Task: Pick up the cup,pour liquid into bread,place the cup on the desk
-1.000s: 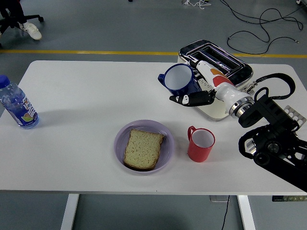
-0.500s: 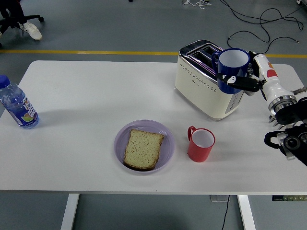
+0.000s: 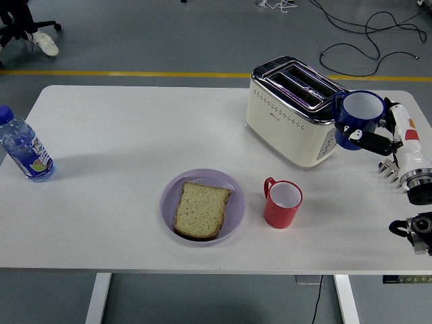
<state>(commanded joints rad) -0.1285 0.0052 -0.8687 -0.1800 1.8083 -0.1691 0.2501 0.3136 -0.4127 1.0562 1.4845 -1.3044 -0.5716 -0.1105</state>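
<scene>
Currently your right hand (image 3: 378,138) has its fingers clamped on the blue cup (image 3: 358,117), held upright just right of the toaster (image 3: 290,121); judge this the placing step: lower it onto bare table (image 3: 135,135).

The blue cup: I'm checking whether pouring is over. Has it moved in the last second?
Yes. The blue cup, in the right hand, went from left of the toaster to its right, away from the bread.

A cream toaster (image 3: 291,120) stands at the back of the white table (image 3: 121,135). A red mug (image 3: 282,204) sits in front of it. A water bottle (image 3: 23,146) stands far left.
</scene>
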